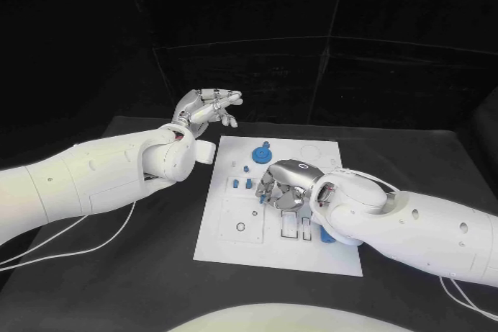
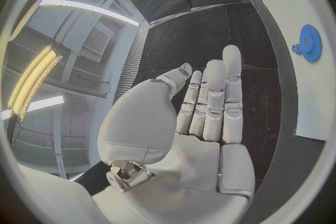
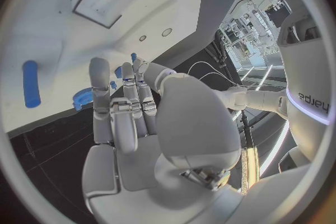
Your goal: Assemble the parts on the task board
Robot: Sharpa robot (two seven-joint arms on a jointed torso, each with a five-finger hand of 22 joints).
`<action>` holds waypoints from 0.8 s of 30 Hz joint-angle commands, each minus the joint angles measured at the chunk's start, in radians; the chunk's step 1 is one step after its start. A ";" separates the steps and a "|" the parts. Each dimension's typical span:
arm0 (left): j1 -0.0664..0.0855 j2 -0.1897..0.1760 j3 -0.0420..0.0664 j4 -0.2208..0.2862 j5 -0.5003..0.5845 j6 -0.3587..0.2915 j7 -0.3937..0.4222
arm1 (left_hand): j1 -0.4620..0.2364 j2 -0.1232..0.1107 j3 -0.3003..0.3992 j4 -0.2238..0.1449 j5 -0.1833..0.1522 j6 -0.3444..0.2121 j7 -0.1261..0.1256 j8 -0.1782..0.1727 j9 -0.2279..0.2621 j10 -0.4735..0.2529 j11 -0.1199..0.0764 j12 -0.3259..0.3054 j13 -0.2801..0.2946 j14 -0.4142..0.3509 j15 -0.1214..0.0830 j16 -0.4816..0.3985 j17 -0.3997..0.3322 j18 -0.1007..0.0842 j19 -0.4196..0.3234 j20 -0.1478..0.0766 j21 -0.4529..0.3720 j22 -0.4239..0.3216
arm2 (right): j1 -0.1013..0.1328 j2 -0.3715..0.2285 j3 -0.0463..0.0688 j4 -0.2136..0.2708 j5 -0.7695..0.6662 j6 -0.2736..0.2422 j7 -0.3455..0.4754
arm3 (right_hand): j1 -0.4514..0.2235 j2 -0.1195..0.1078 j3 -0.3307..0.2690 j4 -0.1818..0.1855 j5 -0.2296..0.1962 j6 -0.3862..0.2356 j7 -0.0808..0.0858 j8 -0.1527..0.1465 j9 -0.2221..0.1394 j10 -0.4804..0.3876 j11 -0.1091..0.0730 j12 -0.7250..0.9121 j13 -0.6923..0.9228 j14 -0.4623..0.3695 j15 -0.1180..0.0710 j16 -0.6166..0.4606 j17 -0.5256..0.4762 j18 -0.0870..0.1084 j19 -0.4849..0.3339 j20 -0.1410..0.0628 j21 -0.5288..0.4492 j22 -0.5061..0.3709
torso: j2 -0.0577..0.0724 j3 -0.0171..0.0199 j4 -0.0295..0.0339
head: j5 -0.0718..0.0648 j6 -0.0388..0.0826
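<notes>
A black desk (image 1: 124,289) carries everything here, and on its middle lies the white board (image 1: 234,242), flat and square to me, so that both my arms can reach its slots and pegs from either side. My right arm (image 1: 436,231) comes in low across the board's near right corner, and my right hand (image 1: 286,186) hangs palm-down over the board's middle, close above the small blue pieces there; I judge it is placed so because the next part to pick up or press home lies under it. From the camera behind that wrist the fingers (image 3: 115,106) lie straight and side by side with a small blue peg most likely gripped at their tips, though from above the hand hides what is directly beneath it and I cannot see the grip clearly. My left hand (image 1: 208,109) is raised off the board beyond its far left corner, well apart from the work, fingers loosely spread and holding nothing, seemingly parked to keep out of the right hand's way. On the board, the blue gear (image 1: 262,155) sits near the far edge, just beyond my right hand, apparently already on its post; a blue pin (image 3: 31,84) lies loose on the white surface to one side of the hand, and a few smaller blue pegs (image 1: 242,182) stand near the fingers' left side. By my reckoning the assembly is partly done.
</notes>
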 commanded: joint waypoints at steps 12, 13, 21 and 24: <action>0.002 0.006 0.001 -0.005 0.002 0.012 -0.001 | 0.011 -0.003 -0.005 -0.004 0.000 -0.009 0.002 0.003 -0.001 -0.009 -0.001 0.005 -0.002 -0.007 0.000 -0.005 -0.002 0.013 -0.006 -0.001 -0.005 -0.003 | -0.023 0.044 -0.001 -0.022 -0.027 0.038 0.024 | -0.019 0.009 -0.004 -0.019 0.013 0.004 0.003 -0.010 0.002 -0.010 0.003 0.007 0.000 0.104 -0.004 0.003 0.263 -0.001 -0.010 0.000 0.008 0.000 | -0.001 0.0002 -0.0017 | 0.008 -0.007; 0.002 0.006 0.001 -0.006 0.002 0.012 -0.002 | 0.011 -0.003 -0.005 -0.004 0.000 -0.009 0.002 0.003 -0.001 -0.009 -0.001 0.005 -0.002 -0.007 0.000 -0.005 -0.002 0.013 -0.006 -0.001 -0.005 -0.003 | -0.024 0.045 -0.001 -0.023 -0.027 0.038 0.024 | -0.020 0.010 -0.004 -0.020 0.013 0.004 0.003 -0.010 0.002 -0.011 0.003 0.007 0.000 0.104 -0.005 0.003 0.263 -0.002 -0.011 0.000 0.008 0.000 | -0.001 0.0006 -0.0016 | 0.009 -0.007; 0.002 0.004 0.001 -0.008 0.002 0.013 -0.002 | 0.011 -0.003 -0.006 -0.004 0.000 -0.010 0.002 0.003 -0.001 -0.011 0.000 0.005 -0.002 -0.008 0.000 -0.005 -0.003 0.013 -0.006 -0.001 -0.006 -0.003 | -0.027 0.050 -0.001 -0.028 -0.031 0.047 0.021 | -0.025 0.014 -0.005 -0.029 0.013 0.005 0.004 -0.013 0.002 -0.014 0.004 0.011 0.000 0.104 -0.003 0.003 0.263 -0.001 -0.012 0.002 0.011 0.001 | -0.001 -0.0003 -0.0013 | 0.008 -0.010; 0.002 0.005 0.001 -0.008 0.002 0.013 -0.003 | 0.011 -0.003 -0.006 -0.004 0.000 -0.010 0.002 0.003 -0.001 -0.011 0.000 0.005 -0.002 -0.008 0.000 -0.005 -0.003 0.013 -0.006 -0.001 -0.006 -0.003 | -0.027 0.051 -0.001 -0.029 -0.032 0.053 0.020 | -0.029 0.017 -0.007 -0.032 0.013 0.005 0.002 -0.014 0.002 -0.015 0.002 0.013 0.000 0.104 -0.008 0.003 0.263 -0.001 -0.013 -0.003 0.012 0.001 | -0.001 0.0000 -0.0011 | 0.008 -0.011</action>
